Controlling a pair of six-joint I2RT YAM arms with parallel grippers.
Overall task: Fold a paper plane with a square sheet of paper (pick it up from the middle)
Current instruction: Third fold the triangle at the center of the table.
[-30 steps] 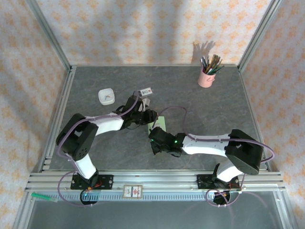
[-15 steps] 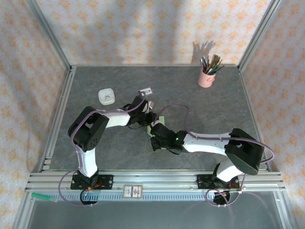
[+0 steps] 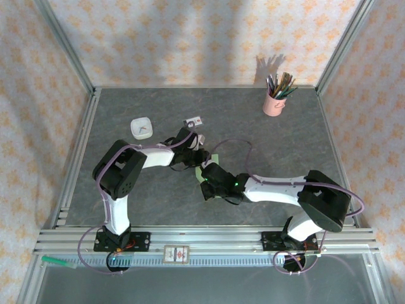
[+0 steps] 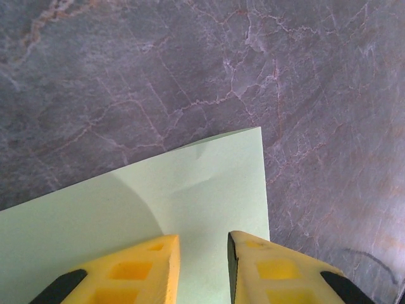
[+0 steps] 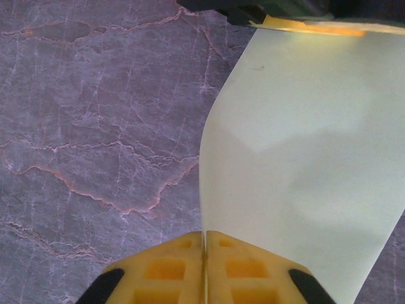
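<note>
While the right gripper (image 5: 204,235) clamps the thin pale-green sheet (image 5: 304,139) at its curled edge, the left gripper (image 4: 204,239) hovers, yellow fingers slightly apart, over it on the veined grey table (image 3: 285,145).

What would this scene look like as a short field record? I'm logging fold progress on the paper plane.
paper: square sheet of paper, pale green, bowed, not yet a dart shape
left gripper: jaws a little apart, sheet visible between them
right gripper: jaws closed, apparently pinching the sheet's edge
surface: grey marbled table
other items: pink pencil cup, white dish, small card, all apart from the sheet
</note>
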